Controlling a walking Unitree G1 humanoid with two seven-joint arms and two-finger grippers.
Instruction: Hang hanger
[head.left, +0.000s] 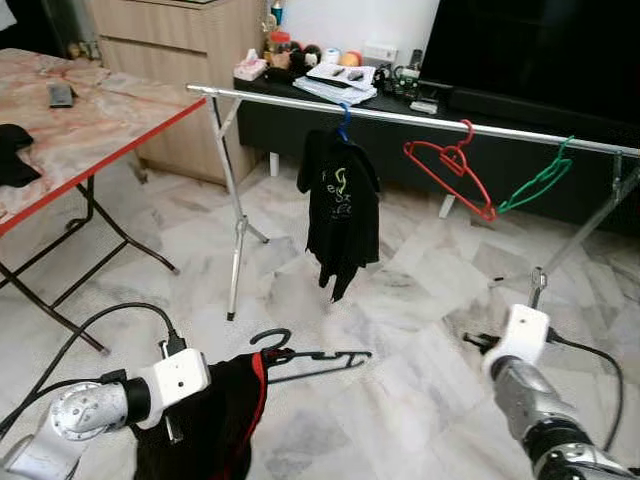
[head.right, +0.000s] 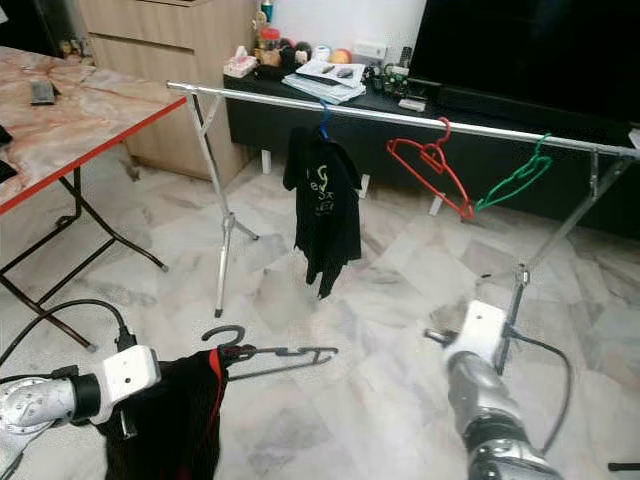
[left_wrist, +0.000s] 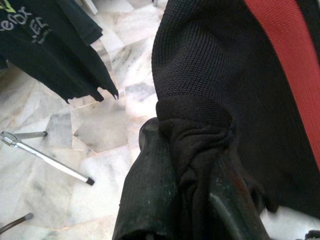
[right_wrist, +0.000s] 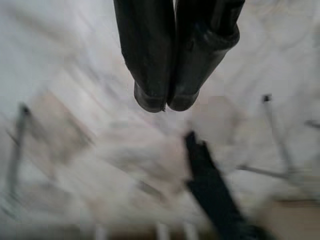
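My left gripper (left_wrist: 192, 150) is shut on a bunched fold of a black garment with a red stripe (head.left: 225, 410), low at the left. The garment hangs on a black hanger (head.left: 320, 357) whose hook (head.left: 270, 338) sticks up beside my wrist, its bar pointing right over the floor. Ahead stands a silver clothes rail (head.left: 400, 117). On it hang a black T-shirt (head.left: 342, 200) on a blue hanger, an empty red hanger (head.left: 450, 170) and a green hanger (head.left: 540, 180). My right gripper (right_wrist: 165, 102) is shut and holds nothing, low at the right above the floor.
A red-edged marble-pattern folding table (head.left: 90, 120) stands at the left, its black legs reaching toward me. Behind the rail is a dark TV bench (head.left: 280, 110) with clutter and a large television (head.left: 530, 50). The rail's splayed legs (head.left: 235, 250) stand on the marble floor.
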